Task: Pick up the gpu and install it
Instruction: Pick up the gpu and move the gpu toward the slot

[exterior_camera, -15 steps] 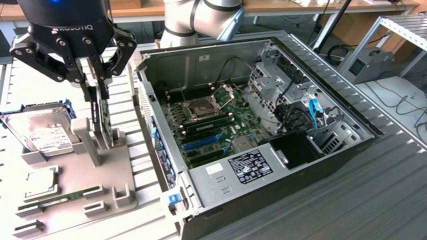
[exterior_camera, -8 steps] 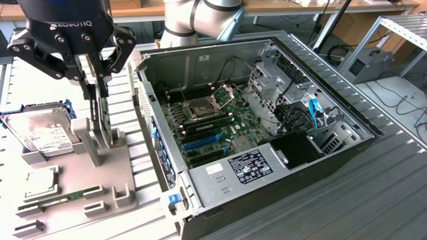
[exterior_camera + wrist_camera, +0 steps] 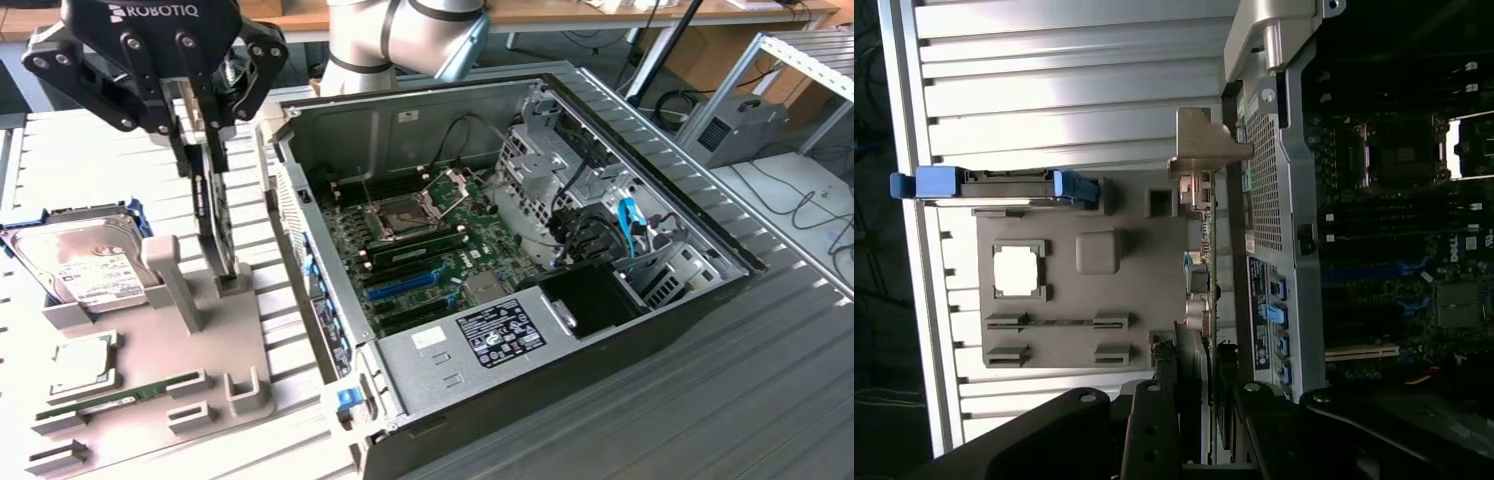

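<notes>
While the graphics card [image 3: 220, 220] hangs upright, clear of the grey stand [image 3: 200, 350], the pincer [image 3: 204, 135] sits directly above it, pinching its top end. The card's long axis runs vertically, just beside the open computer case [image 3: 667, 182].

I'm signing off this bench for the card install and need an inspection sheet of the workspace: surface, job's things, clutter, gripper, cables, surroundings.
Surface: ribbed metal table; a grey fixture tray sits beside an open computer case.
Job's things: gpu hangs in the gripper, clear of the tray's slot; motherboard lies exposed in the case.
Clutter: hard drive, processor chip and RAM stick lie in the tray.
Gripper: gripper closed on the gpu's top edge.
Cables: blue cable and black leads inside the case; loose cables on the floor.
Surroundings: metal rack at the exterior view's right.
</notes>
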Action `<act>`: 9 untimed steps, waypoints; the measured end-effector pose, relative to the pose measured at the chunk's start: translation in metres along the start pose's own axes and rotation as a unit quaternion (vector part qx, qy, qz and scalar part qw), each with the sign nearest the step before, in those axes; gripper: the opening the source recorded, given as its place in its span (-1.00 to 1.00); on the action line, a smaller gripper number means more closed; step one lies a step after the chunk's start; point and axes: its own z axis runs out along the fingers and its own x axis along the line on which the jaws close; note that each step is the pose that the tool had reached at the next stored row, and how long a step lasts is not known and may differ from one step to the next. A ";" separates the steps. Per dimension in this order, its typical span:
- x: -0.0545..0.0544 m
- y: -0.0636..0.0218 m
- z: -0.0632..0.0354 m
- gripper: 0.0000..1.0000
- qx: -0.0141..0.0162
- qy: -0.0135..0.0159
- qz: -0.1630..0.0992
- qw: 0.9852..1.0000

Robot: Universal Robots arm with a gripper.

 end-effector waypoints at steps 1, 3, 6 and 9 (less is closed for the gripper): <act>-0.004 0.0003 0.0001 -0.47 0.001 0.000 0.000 1.000; -0.012 0.0009 0.0003 -0.47 0.002 0.000 0.000 1.000; -0.025 0.0019 0.0006 -0.47 0.007 -0.001 0.000 1.000; -0.035 0.0026 0.0008 -0.47 0.016 -0.001 0.000 1.000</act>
